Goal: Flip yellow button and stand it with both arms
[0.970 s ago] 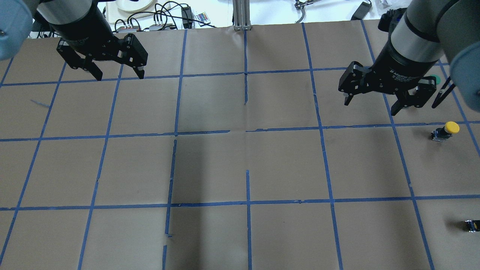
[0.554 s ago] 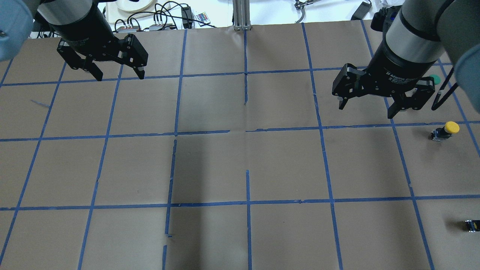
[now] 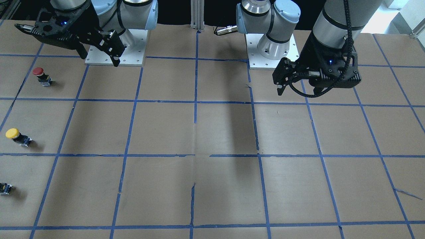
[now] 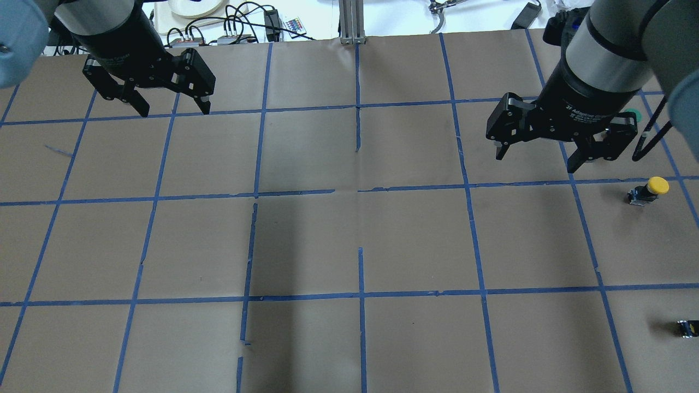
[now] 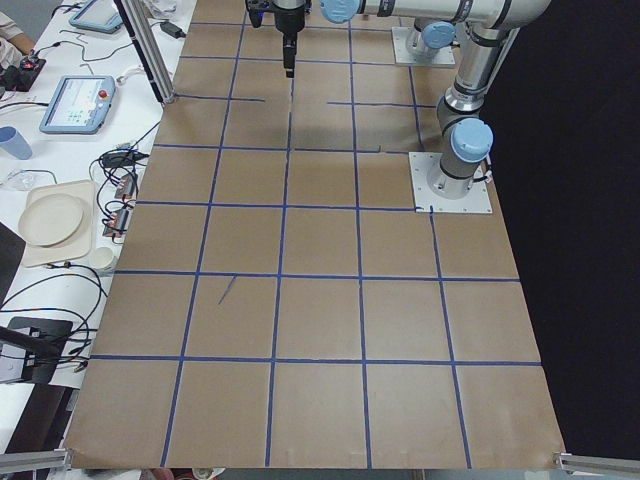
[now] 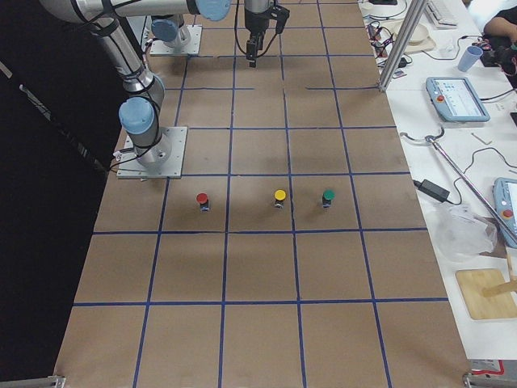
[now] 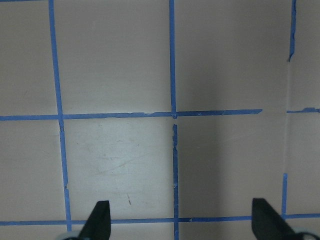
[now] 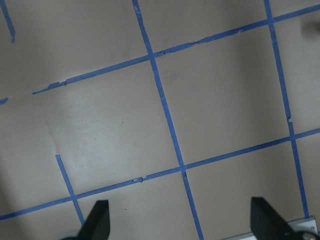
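The yellow button [image 4: 649, 190] lies tilted on its side on the brown paper at the far right, with its cap up and to the right. It also shows in the front view [image 3: 16, 136] and the right side view [image 6: 279, 196]. My right gripper [image 4: 535, 162] is open and empty, hanging above the table to the left of the button and a little nearer the robot. My left gripper [image 4: 175, 112] is open and empty at the far left. Both wrist views show only taped paper between open fingertips [image 7: 100, 220] [image 8: 97, 220].
A red-capped button [image 3: 41, 75] lies nearer the robot than the yellow one. A green-capped one [image 6: 327, 196] lies beyond it, partly hidden behind my right gripper [image 4: 632, 115]. A small dark part [image 4: 687, 328] sits at the right edge. Blue tape lines grid the table.
My right gripper has shifted a little to the left and turned slightly. It stays open. The left arm and the yellow button have not moved.
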Available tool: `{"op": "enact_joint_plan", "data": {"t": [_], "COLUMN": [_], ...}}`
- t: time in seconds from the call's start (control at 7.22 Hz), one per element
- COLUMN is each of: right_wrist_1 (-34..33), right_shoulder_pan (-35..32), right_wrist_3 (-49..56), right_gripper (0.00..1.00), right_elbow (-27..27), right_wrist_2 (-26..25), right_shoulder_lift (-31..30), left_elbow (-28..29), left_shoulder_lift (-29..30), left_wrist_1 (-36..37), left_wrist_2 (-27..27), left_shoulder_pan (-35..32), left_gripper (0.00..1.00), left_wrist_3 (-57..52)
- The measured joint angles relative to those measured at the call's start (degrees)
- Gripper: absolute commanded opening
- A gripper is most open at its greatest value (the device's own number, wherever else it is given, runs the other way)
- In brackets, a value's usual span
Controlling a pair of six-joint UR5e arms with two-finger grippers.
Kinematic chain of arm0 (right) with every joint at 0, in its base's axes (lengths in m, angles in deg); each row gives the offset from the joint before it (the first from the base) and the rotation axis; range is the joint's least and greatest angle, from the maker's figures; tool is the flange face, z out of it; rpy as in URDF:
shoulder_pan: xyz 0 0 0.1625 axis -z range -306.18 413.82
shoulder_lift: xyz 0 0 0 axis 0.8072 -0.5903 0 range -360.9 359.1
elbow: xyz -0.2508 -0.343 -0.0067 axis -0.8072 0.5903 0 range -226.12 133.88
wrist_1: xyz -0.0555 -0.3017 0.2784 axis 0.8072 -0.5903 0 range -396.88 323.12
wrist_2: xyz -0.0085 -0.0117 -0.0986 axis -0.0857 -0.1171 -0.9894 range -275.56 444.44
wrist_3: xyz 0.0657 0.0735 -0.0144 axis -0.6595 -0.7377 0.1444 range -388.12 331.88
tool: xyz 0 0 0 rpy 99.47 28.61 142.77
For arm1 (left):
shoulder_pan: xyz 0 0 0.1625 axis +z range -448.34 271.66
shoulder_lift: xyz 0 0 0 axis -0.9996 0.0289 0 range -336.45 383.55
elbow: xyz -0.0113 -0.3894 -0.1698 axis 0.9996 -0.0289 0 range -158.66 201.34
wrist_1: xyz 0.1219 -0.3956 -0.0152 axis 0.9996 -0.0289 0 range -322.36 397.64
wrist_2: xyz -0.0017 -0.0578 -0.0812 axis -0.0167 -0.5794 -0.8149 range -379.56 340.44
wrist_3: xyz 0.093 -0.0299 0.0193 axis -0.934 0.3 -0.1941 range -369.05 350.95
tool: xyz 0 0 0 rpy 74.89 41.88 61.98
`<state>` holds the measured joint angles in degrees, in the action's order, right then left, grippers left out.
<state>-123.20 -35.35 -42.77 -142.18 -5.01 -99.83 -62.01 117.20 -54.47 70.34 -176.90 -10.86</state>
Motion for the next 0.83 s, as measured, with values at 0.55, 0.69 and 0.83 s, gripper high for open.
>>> {"op": "enact_joint_plan", "data": {"t": [0.55,0.69,0.83], "right_wrist_1": [0.66,1.11,1.26], "right_shoulder_pan": [0.13,0.13,0.14], "right_wrist_3": [-0.08,-0.09,-0.05], "right_gripper": [1.00,1.00,1.00], "right_elbow": [-0.01,-0.01,-0.01], "right_wrist_2": [-0.21,-0.23,-0.22], "right_shoulder_lift": [0.11,0.16,0.18], "left_elbow": [0.11,0.11,0.11], "left_shoulder_lift": [0.17,0.17,0.20], "left_wrist_1": [0.09,0.09,0.16], "left_wrist_2": [0.01,0.01,0.01], "left_shoulder_pan": [-0.02,-0.02,-0.02], "left_gripper": [1.00,1.00,1.00], "left_wrist_3": [0.14,0.14,0.14]}}
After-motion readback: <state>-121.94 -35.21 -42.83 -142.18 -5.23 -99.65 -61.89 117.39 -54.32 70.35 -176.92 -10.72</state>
